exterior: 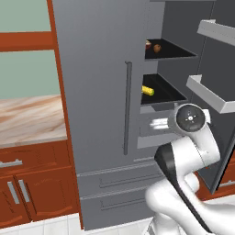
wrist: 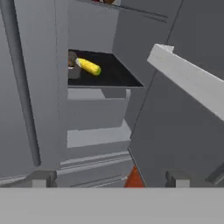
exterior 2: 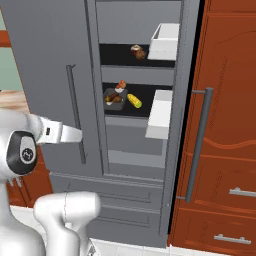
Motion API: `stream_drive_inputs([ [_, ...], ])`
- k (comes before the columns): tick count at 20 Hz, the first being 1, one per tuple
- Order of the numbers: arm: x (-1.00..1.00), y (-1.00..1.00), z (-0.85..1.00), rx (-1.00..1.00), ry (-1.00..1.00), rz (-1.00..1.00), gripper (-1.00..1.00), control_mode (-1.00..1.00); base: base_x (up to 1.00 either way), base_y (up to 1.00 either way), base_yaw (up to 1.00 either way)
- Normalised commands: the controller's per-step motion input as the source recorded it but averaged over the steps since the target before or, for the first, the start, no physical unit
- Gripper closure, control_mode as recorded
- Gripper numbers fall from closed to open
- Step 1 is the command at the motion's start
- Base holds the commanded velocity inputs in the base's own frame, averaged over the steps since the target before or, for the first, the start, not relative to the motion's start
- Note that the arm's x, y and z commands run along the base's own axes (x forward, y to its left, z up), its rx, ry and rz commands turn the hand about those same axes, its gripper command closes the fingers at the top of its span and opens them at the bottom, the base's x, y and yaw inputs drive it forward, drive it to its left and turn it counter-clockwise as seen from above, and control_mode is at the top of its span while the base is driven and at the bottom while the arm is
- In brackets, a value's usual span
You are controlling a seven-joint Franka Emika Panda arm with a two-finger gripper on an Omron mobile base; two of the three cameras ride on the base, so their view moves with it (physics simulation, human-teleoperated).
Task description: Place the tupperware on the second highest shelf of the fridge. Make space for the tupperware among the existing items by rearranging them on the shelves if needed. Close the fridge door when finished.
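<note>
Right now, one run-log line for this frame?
fridge door: open | tupperware: on lower visible shelf beside yellow item | brown item: shelf above | gripper: open, empty, facing fridge

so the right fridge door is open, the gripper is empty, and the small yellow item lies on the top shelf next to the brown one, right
Not quite. The small yellow item lies on the lower black shelf, beside the grey square tupperware container, as the right base view shows. The small round brown item sits on the shelf above. The tall grey fridge door is open, and the gripper is empty.
</note>
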Motion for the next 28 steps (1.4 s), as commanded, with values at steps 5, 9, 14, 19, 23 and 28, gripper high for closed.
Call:
stream_drive_inputs([
  [5, -1.00, -0.99, -0.04, 0.58, -0.20, -0.01, -1.00, -1.00, 0.00, 0.00, 0.00],
  [9, -0.71, -0.96, -0.35, 0.49, -0.15, -0.04, -1.00, -1.00, 0.00, 0.00, 0.00],
  [14, -0.04, -1.00, -0.55, 0.45, -0.12, -0.02, -1.00, -1.00, 0.00, 0.00, 0.00],
  [19, -0.01, -0.96, -0.85, 0.39, -0.18, -0.03, -1.00, -1.00, 0.00, 0.00, 0.00],
  [23, 0.02, -0.96, -0.47, 0.32, -0.13, -0.04, -1.00, -1.00, 0.00, 0.00, 0.00],
  [28, 0.17, -0.97, -0.24, 0.22, -0.01, -0.01, -1.00, -1.00, 0.00, 0.00, 0.00],
])
